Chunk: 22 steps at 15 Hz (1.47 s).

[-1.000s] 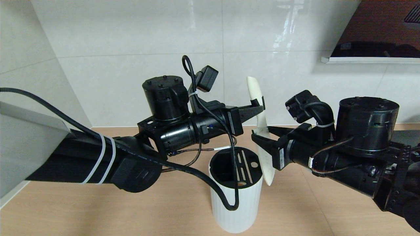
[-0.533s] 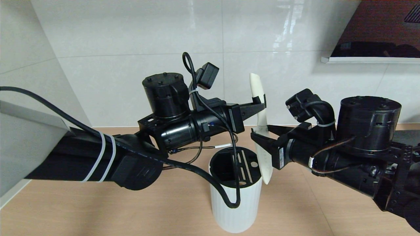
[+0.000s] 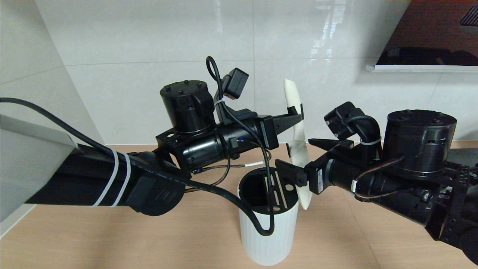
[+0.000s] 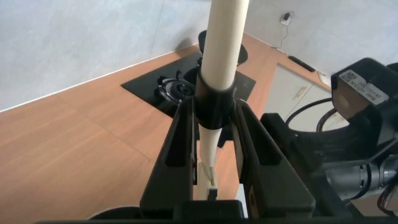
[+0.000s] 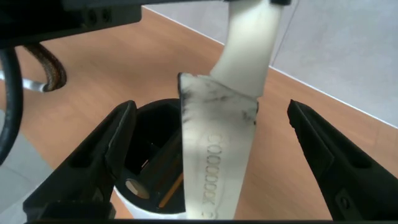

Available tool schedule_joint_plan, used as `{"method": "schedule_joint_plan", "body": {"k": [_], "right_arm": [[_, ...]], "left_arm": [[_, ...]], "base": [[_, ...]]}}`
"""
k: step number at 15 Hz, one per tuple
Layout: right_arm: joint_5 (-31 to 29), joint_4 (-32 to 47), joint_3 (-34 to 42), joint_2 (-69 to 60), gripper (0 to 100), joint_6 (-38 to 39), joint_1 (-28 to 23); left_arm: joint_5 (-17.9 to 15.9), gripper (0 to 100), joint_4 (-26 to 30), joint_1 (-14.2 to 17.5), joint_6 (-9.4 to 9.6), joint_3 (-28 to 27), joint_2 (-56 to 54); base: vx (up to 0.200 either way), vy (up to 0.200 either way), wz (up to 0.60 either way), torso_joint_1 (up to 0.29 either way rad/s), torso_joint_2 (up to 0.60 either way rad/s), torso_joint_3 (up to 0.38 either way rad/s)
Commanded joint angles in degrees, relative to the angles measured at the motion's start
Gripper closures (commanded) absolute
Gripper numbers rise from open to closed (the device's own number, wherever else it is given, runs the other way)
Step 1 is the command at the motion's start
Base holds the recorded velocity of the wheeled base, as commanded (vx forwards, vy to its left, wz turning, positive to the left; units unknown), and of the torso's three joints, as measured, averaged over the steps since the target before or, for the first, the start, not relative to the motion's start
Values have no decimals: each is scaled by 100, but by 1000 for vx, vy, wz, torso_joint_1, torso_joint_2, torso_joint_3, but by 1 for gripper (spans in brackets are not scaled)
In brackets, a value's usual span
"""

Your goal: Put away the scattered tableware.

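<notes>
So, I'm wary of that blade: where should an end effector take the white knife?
Grip the knife by its cream handle, from the side, as the left end effector does: it hangs upright, blade down, so the thick blunt handle is on top.

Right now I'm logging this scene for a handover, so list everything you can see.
knife: one, cream-white, upright over the holder's right rim, tip down
holder: one, white ribbed cylinder with a black slotted top, standing on the countertop
countertop: one, light wood, under everything
wall: white glossy tiles, behind the countertop
hood: one, dark, upper right on the wall
hob: one, black, set into the countertop, in the left wrist view
left gripper: one, black, shut on the knife's handle
right gripper: one, black, open, its fingers either side of the blade
</notes>
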Motion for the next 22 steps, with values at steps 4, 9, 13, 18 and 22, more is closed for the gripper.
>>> {"method": "schedule_joint_plan", "body": {"k": [4,9,13,18,22], "right_arm": [[-16,39,77,-946,0,-2,-314],[-16,373,297,-1614,0,-2,-964],[54,664,481,-1614,0,481,-1799],[54,664,613,-1447,0,508,-1931],[54,664,622,-1377,0,508,-1931]], "left_arm": [[117,100,-4,97,-130,-52,-596],[144,100,-48,862,-218,361,-1466],[117,100,-1366,1451,459,1758,-1756],[47,100,-2025,1310,1522,2303,-1405],[109,100,-2043,880,1865,2409,-1440]], "base": [[0,0,0,0,0,0],[0,0,0,0,0,0],[0,0,0,0,0,0],[0,0,0,0,0,0],[0,0,0,0,0,0]]}}
